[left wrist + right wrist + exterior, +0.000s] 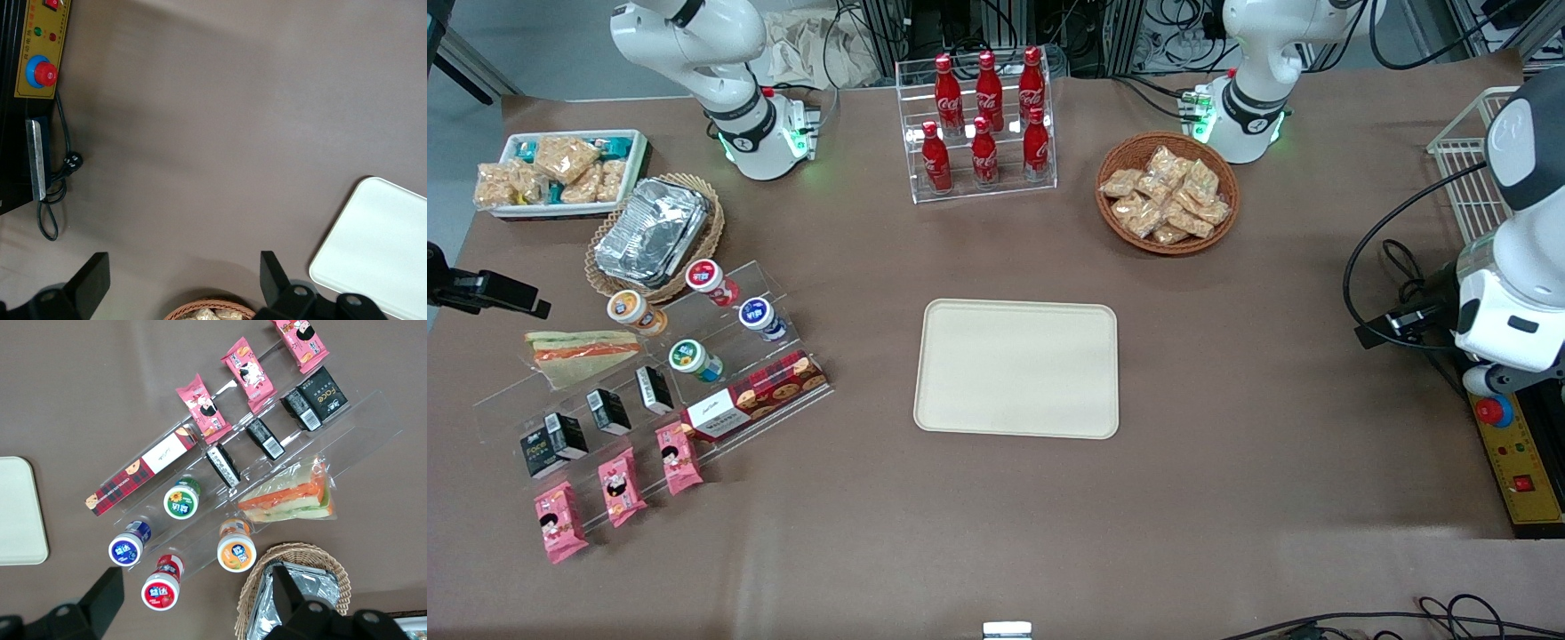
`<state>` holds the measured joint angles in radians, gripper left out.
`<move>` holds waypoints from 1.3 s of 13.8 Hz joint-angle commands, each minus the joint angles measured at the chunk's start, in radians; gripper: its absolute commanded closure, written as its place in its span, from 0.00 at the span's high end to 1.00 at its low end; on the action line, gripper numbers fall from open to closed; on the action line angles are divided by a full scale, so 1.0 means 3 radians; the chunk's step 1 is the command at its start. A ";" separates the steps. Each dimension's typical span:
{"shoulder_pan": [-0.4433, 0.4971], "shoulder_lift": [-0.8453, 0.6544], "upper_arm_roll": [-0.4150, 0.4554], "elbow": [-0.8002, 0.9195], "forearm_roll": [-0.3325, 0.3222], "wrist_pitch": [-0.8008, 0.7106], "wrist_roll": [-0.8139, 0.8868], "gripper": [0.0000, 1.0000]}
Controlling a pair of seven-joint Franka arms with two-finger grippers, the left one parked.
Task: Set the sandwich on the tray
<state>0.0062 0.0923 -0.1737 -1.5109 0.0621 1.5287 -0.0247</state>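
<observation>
Gripper [195, 581]: nearest the wrist camera, hovering above the snack display, fingers spread wide, nothing between them.
Sandwich [583, 353] [290, 499]: resting cut face up on the uppermost step of the clear stepped rack [720, 293], toward the working arm's end of the table – not yet touched.
Likely handling: light, soft and easily crushed; slick film wrap, probably loose at the seams; bread bound to give under a hard squeeze, filling apt to shift.
Where to grip: across the thickness of the wedge near its middle, jaws on the two bread faces or on the long cut edges, closing gently – not on the thin tip, not on loose film alone.
Risk: fingertips may scrape the rack step.
Close neighbours: orange-lidded cup [630, 309] [237, 552] just beside the narrow end; black packets [609, 411] one step lower, nearer the front camera; basket of foil containers [654, 233] farther from it.
Farther out: pink snack packets [618, 484] along the lowest step.
Tray [1018, 307] [20, 513]: mid-table, well apart from the rack, nothing on it.
</observation>
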 commanded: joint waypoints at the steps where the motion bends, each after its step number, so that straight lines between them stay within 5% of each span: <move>1: 0.0005 -0.0057 0.0011 -0.0005 0.0038 -0.0033 0.0057 0.99; 5: 0.0005 -0.0057 0.0088 -0.0005 0.0044 -0.0044 0.0352 0.99; 13: -0.0031 -0.0083 0.0052 -0.0005 0.0003 -0.0044 0.2294 0.99; 18: -0.0173 0.0004 -0.0193 -0.0051 0.0008 -0.0034 0.2644 0.99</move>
<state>-0.0232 0.0813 -0.2251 -1.5161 0.0616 1.5229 0.7217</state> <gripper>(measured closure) 0.009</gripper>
